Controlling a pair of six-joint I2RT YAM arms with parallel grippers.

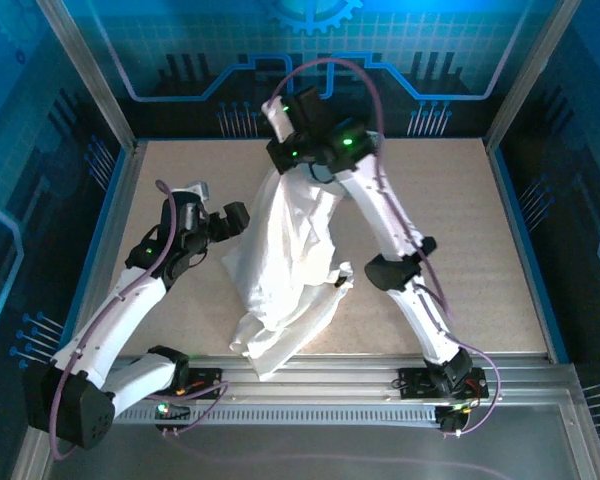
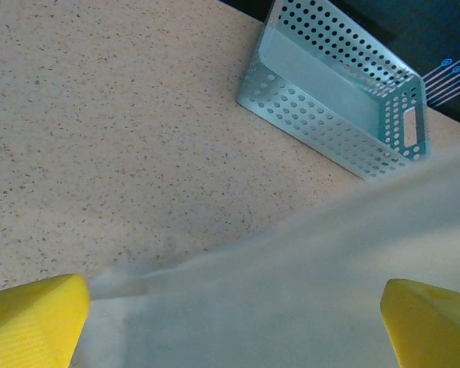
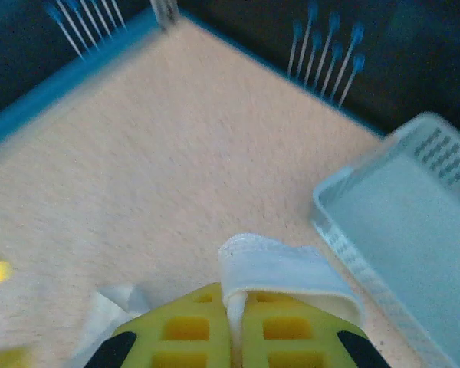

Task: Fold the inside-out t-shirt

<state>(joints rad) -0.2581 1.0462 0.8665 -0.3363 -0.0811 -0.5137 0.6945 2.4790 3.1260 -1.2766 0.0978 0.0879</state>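
Two grippers are in play, and only one is carrying anything. I am pinching a folded hem of the white, soft cloth inside-out t-shirt (image 1: 280, 260) in the right gripper (image 3: 235, 299). Its yellow ridged fingers (image 3: 188, 330) are pressing together on the cloth, up toward twelve o'clock of the speckled beige table (image 1: 460, 230). The shirt is hanging from that grip and trailing toward six o'clock, its lower end bunching in limp creases over the metal rail at the near edge. The left gripper (image 2: 234, 322) is hovering at about nine o'clock of the shirt, fingers spread wide. Cloth is lying between them, but nothing is clamped.

I am judging the pinch to be the weak spot: it is narrow, and the fabric is thin, smooth and slack, so a quick swing could be pulling the hem free. The left fingers, closing where they are, could be catching several layers rather than a clean edge, leaving the shirt twisted. The trailing end could be snagging on the rail. From the left wrist, the light blue-grey perforated plastic basket (image 2: 330, 107) is sitting at one o'clock, rigid but light, so dragging cloth could be shoving it.
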